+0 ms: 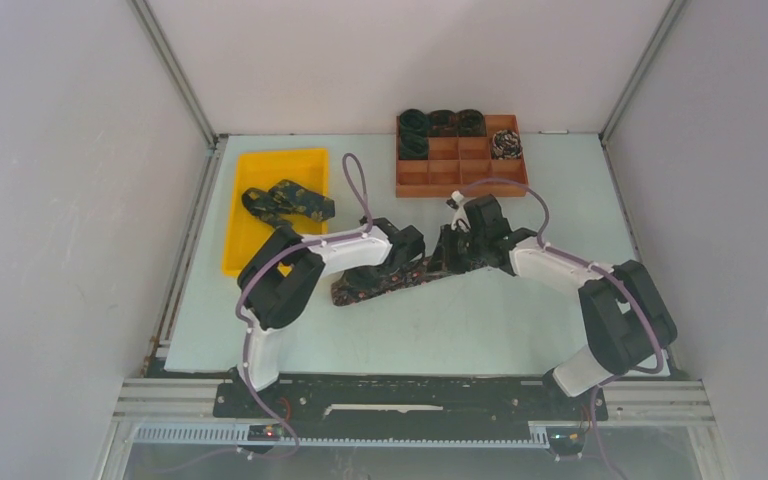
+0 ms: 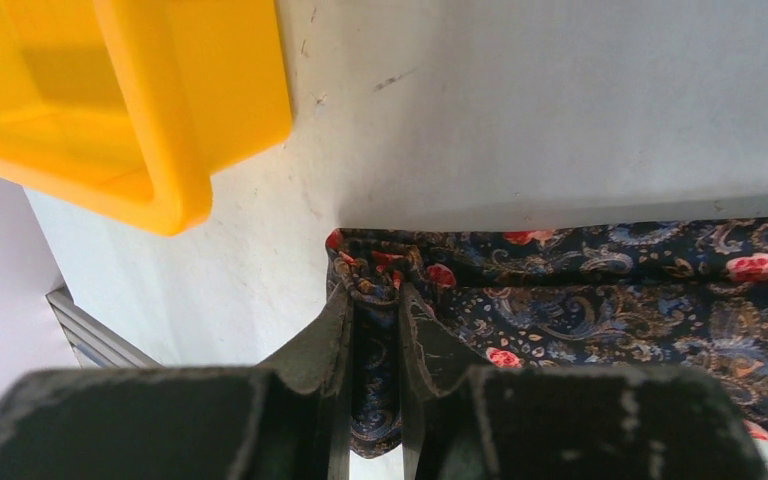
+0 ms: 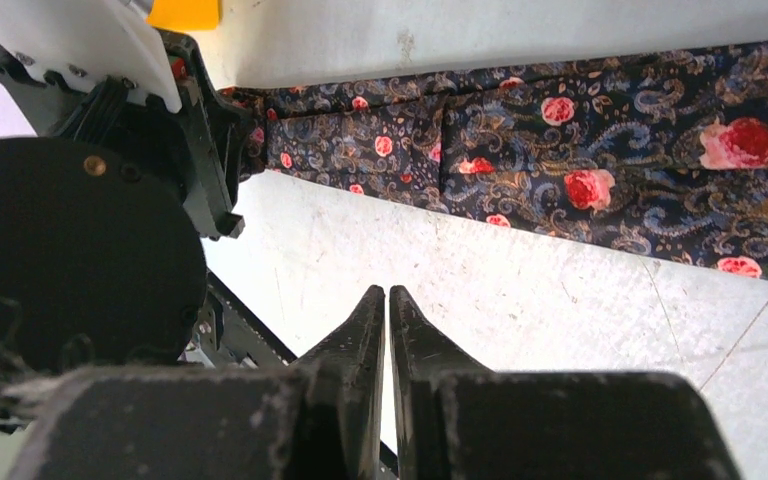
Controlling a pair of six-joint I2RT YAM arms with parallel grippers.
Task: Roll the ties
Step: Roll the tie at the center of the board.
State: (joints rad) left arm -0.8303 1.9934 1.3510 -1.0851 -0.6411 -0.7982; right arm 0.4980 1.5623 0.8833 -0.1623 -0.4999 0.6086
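Dark paisley fabric necktie (image 1: 380,283), red-rose print, lies stretched flat on the pale table (image 1: 480,325) between both arms. Held: left gripper (image 2: 373,300) nearly closed, pinching its end, probably to start the coil. Idle: right gripper (image 3: 388,298) closed, empty, hovering just beside the band.

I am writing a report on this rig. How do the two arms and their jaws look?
The left arm and the right arm have white link shells and bulky black joint housings. A thin lilac cable loops along each. Each ends in two black, tapering jaws with pale scuffed edges.
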